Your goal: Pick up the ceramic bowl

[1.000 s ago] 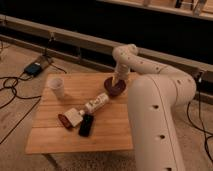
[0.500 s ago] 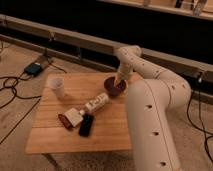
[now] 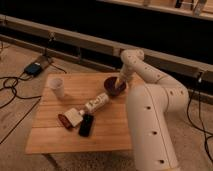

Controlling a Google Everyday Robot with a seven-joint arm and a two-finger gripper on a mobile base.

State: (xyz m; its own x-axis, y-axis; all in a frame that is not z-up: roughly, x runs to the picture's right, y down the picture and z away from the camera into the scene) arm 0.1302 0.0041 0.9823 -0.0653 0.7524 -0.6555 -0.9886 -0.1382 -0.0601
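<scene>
A: Where is the bowl compared with the tool?

B: The bowl sits on the bench at its far right edge, and the tool is right at it. The arm arches over from the right and drops down so that the tool meets the bowl's right side, at the rim or just inside it. The two overlap from this camera.

A: Is the tool apart, together, or clamped on the bowl?

B: I cannot tell.

A: What differs from the earlier frames?

B: A second ago the tool was higher, and it has come down to the bowl since. The bowl rests in the same spot on the bench; it does not look lifted. The arm is lower than before.

A: Containers and their contents?

B: The bowl's inside is dark and partly covered by the tool, so I cannot tell what it holds. A white cup stands upright near the far left corner, well apart from the bowl; its inside does not show either.

A: Anything else on the bench?

B: A white bottle lies on its side near the middle, between cup and bowl. Just in front of it are a small white-and-red item and a black flat object, side by side.
</scene>
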